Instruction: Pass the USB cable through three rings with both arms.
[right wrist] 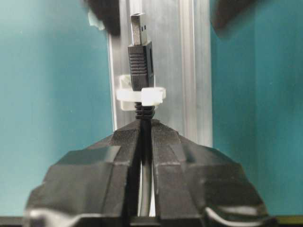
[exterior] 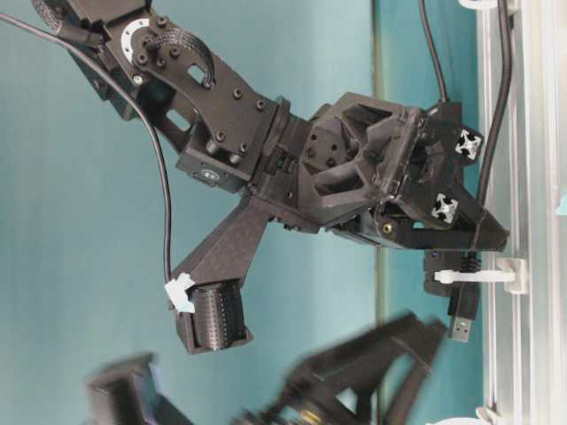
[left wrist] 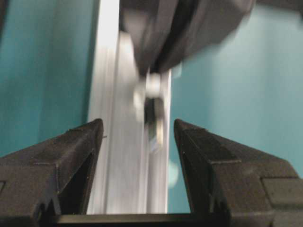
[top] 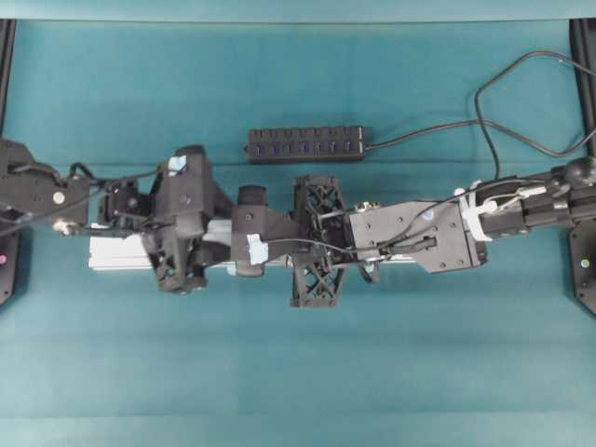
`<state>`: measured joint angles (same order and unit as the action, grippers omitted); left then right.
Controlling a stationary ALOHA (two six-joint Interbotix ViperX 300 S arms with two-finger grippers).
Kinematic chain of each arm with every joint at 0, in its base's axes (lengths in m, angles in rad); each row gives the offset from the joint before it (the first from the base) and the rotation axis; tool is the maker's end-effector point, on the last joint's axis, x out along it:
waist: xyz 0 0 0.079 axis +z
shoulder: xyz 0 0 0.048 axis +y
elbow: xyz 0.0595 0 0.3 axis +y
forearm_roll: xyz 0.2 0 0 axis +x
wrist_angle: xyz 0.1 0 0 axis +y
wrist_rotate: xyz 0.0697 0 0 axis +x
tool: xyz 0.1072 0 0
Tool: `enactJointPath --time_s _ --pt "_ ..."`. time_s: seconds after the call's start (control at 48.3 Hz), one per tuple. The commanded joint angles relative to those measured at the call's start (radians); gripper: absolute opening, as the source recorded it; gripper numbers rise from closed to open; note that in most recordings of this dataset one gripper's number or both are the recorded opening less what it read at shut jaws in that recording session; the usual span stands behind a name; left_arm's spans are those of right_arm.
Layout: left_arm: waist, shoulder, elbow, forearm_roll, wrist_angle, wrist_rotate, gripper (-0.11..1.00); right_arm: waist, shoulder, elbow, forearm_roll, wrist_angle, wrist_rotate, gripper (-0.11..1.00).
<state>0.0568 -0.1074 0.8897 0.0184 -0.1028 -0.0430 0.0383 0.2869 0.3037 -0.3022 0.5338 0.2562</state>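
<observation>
In the right wrist view my right gripper (right wrist: 146,124) is shut on the black USB cable just behind its plug (right wrist: 140,52). The plug's body sits inside a whitish ring (right wrist: 142,96) on the silver rail (right wrist: 189,71), silver tip past it. From table level the plug (exterior: 461,310) pokes out below that ring (exterior: 474,276), under the right gripper (exterior: 483,239). Another ring (exterior: 461,420) shows at the bottom edge. My left gripper (left wrist: 137,125) is open and blurred, facing the plug (left wrist: 154,123) along the rail; its fingers (top: 317,197) straddle the rail from overhead.
A black multi-port hub bar (top: 305,144) lies behind the arms, its cable looping off to the right. The rail's bare end (top: 116,251) sticks out on the left under the left arm. A teal cloth (top: 298,372) covers the table.
</observation>
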Motion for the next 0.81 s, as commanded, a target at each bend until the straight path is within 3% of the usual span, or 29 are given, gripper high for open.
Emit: enactJointPath --time_s 0.0,0.311,0.787 --pt "0.002 -0.014 0.025 0.003 -0.032 -0.008 0.62 -0.002 -0.018 0.003 0.000 -0.023 0.015 -0.09" --pt "0.002 0.002 0.057 0.002 -0.193 -0.023 0.61 -0.002 -0.021 0.012 0.000 -0.058 0.017 -0.09" --pt "-0.002 0.120 0.006 0.003 -0.284 -0.078 0.61 -0.002 -0.021 0.012 0.000 -0.057 0.018 -0.09"
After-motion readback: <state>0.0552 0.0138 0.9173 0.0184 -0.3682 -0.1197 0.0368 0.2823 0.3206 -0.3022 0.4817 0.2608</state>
